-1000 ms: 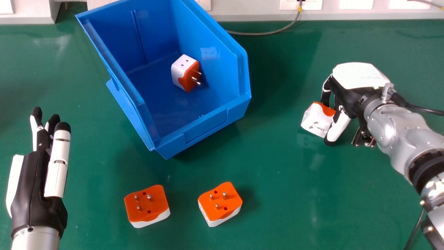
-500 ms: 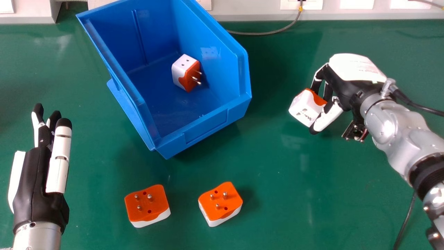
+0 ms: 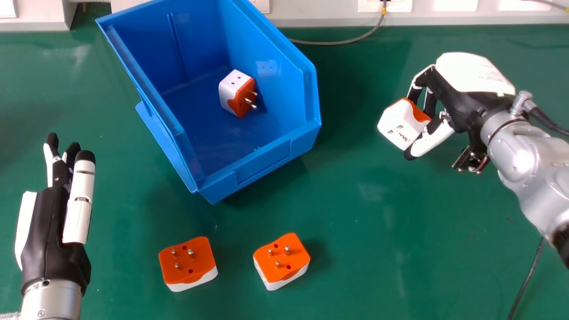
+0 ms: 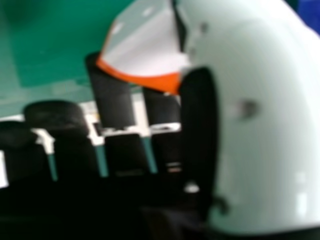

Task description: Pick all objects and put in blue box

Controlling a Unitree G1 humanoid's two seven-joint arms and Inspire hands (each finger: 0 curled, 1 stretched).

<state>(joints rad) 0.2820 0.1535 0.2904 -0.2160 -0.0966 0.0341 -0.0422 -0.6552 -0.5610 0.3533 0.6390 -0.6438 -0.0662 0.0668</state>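
The left hand (image 3: 51, 240) is relaxed, its forearm cut off. Near left adapter (image 3: 186, 262) and near right adapter (image 3: 289, 264) lie prongs up, undersides hidden. Farther, the right hand (image 3: 462, 104) pinches the held adapter (image 3: 400, 124), partly covered, seemingly clear of the table (image 3: 355, 244). The blue box (image 3: 262, 164), cropped at its far end, contains another adapter (image 3: 231, 91), base hidden.

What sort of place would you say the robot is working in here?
Probably a lab or workshop bench: there is a green work surface, a row of white wall plates behind it, and a loose grey cable along the back.
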